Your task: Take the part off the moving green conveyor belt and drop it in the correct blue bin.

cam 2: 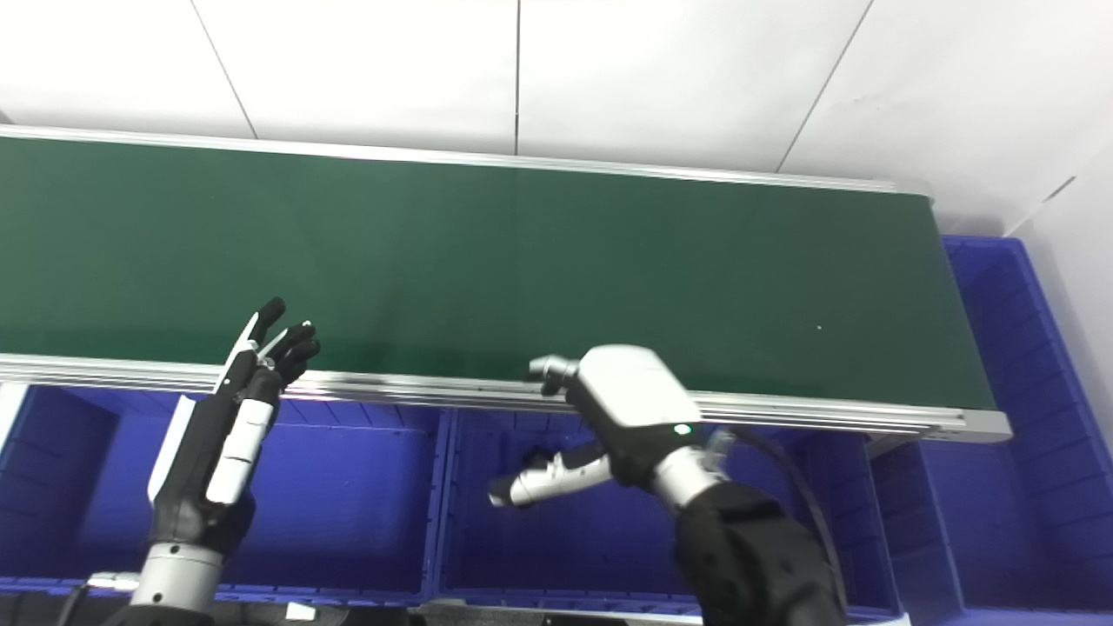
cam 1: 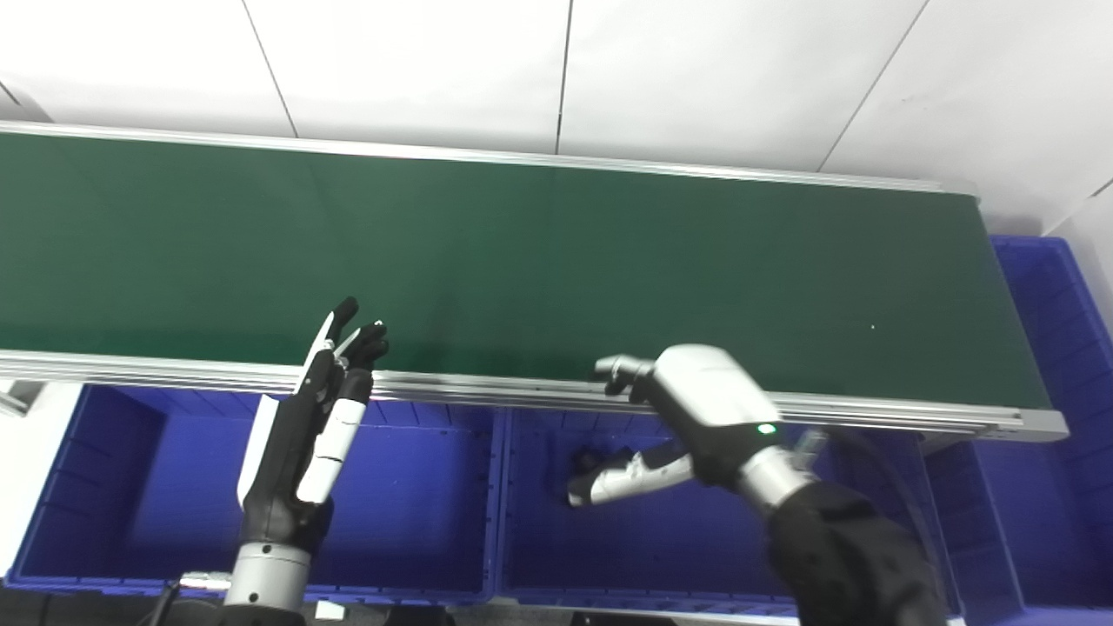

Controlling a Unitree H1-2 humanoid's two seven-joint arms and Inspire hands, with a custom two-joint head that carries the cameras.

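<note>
Across the whole width runs the green conveyor belt (cam 1: 539, 261), bare of any part you could pick. Below it sit the blue bins (cam 1: 417, 487). Your right robot hand (cam 1: 687, 417) hangs over the middle bin, fingers curled; whether it holds the part I cannot tell. Release low inside the walls. Your left robot hand (cam 1: 304, 435) stands spread, empty.

Dark green conveyor belt (cam 1: 556, 261), blue bins (cam 1: 417, 487), white wall (cam 1: 696, 69)

Bare green belt (cam 1: 556, 261); its near rail (cam 1: 487, 389) borders the bins (cam 1: 409, 487).
</note>
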